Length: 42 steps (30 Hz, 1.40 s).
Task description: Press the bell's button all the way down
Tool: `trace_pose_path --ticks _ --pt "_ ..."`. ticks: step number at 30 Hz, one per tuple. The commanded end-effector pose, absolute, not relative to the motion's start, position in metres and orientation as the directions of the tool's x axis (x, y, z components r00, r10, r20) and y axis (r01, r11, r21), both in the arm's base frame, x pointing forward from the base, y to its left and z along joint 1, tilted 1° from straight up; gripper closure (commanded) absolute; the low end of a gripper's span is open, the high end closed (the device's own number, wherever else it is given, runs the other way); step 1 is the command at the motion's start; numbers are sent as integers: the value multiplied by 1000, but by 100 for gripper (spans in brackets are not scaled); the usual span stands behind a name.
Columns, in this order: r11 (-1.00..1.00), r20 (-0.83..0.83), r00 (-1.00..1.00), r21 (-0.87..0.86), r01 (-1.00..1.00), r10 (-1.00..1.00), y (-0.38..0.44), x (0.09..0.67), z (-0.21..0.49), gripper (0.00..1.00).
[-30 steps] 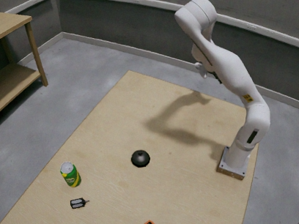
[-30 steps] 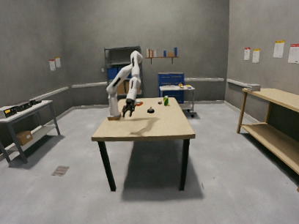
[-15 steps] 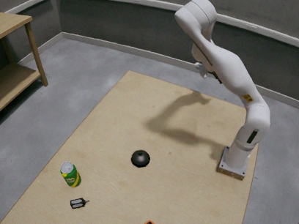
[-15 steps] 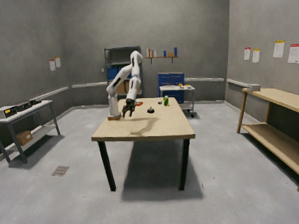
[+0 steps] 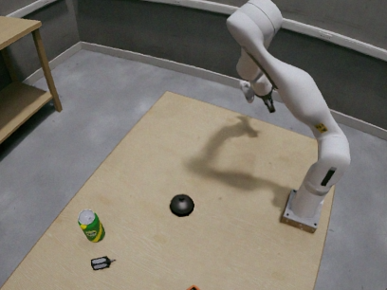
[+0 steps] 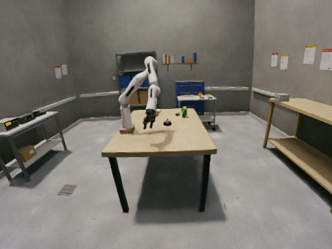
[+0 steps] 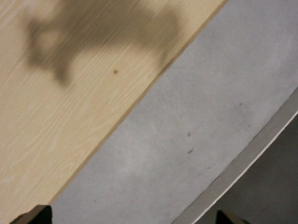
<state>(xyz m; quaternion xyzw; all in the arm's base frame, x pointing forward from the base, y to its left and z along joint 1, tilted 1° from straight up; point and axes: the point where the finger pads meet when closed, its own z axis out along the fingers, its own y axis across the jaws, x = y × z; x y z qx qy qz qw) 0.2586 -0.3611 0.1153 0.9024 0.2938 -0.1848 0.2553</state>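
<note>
One black bell [image 5: 181, 205], one green can [image 5: 91, 226] and one small black clip-like item [image 5: 101, 262] stood on the wooden table [image 5: 228, 256], with the bell near the middle and well apart from the arm. The single gripper [image 5: 267, 100] hung near the table's far edge, its fingers fully spread and holding nothing.

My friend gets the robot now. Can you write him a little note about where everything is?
Gripper: open, holding nothing, up in the air near the table's far edge.
Bell: mid-table, apart from the gripper, not yet touched.
Also on the table: green can and a small black thing, both off to the side.
Done: nothing yet.
Left: go over the bell, press its button fully, let it rise.
</note>
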Motion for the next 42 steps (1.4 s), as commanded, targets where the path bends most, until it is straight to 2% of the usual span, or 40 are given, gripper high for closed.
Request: trace_pose_path --ticks 1,19,42 --pt "-686 -462 763 368 628 451 -346 282 118 0" --pt "-801 -243 887 382 460 393 -221 367 104 0" --pt "-916 -61 946 238 323 318 -48 413 98 0"
